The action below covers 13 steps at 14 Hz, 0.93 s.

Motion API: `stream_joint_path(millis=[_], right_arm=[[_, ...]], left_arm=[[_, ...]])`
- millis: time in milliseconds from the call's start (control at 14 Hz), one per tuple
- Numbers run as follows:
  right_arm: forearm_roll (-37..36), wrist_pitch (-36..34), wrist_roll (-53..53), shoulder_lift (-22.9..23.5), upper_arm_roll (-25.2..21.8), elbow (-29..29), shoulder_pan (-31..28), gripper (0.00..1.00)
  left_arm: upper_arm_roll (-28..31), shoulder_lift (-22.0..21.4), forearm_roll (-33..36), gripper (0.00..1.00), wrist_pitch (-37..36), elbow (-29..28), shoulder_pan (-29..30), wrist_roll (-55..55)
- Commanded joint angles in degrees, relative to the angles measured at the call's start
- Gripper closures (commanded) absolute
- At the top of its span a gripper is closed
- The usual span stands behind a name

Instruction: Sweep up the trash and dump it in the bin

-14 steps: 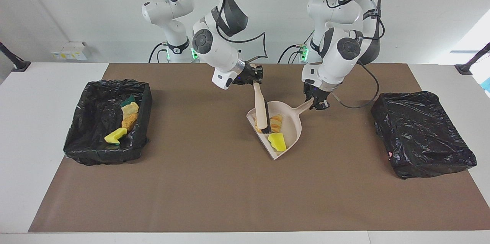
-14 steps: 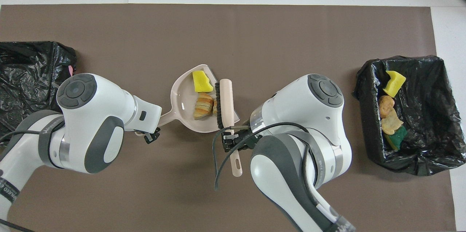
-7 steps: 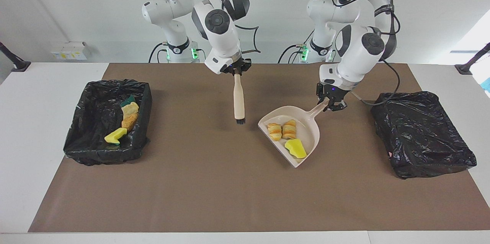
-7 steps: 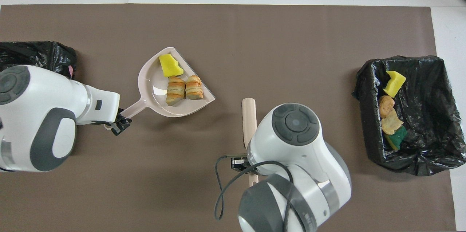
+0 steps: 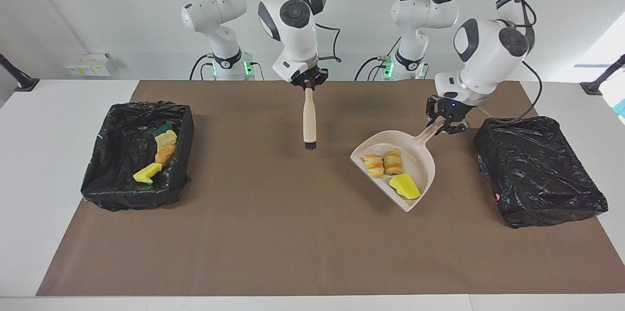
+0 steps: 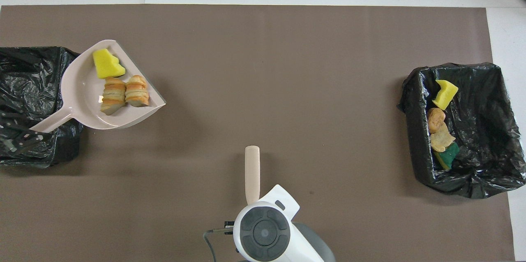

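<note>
The left hand (image 5: 447, 123), clamped on the dustpan (image 5: 420, 164), has carried the trash (image 5: 390, 169) toward the bin (image 5: 537, 169); the right hand (image 5: 307, 85) grips the brush (image 5: 308, 120), lifted clear.

I see bright, even overhead light, soft shadows on the brown mat (image 5: 273, 233), sharp focus throughout.

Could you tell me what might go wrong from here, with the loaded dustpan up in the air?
1. The left end effector grips only the handle tip of the dustpan, which is tilted; the yellow sponge chunk near its open lip could slide off onto the brown mat.
2. The black bin nearest the dustpan looks bagged over, so a dump there may scatter the two striped bread pieces.
3. The brush hanging from the right end effector could swing.
</note>
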Motion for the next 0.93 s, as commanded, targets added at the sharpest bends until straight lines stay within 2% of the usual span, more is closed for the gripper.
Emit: stream_joint_path(millis=[0,287,358,430,573,717,860], right_arm=[[-4.16,5.55,4.46,4.65,-0.22,-0.57,3.36,1.00],[-6.20,5.92,5.00,6.52,-0.22,-0.31,4.34,1.00],[-6.28,5.31,5.00,6.78,-0.22,0.31,4.34,0.62],[-6.55,4.35,5.09,7.22,-0.22,1.36,4.34,0.01],[-8.12,-2.92,4.92,8.27,-0.22,6.00,3.73,0.00],[-9.18,-7.24,3.43,7.93,-0.48,9.79,2.32,0.00],[-9.19,-11.28,-1.65,7.14,-0.40,12.86,-1.88,0.00]], left_arm=[[-0.71,2.88,2.52,1.00,-1.64,5.24,8.48,10.82],[-0.71,11.21,7.81,1.00,-1.46,17.18,16.93,23.86],[-0.71,13.59,10.68,1.00,-1.99,20.52,17.90,24.65],[-0.71,15.18,14.89,1.00,-2.25,23.60,18.09,24.84],[-0.71,16.60,22.19,1.00,-1.91,25.47,18.09,25.54],[-0.88,17.13,29.66,1.00,-2.08,26.17,17.92,26.24],[-1.50,17.13,35.30,1.00,-3.30,26.18,16.25,26.16]])
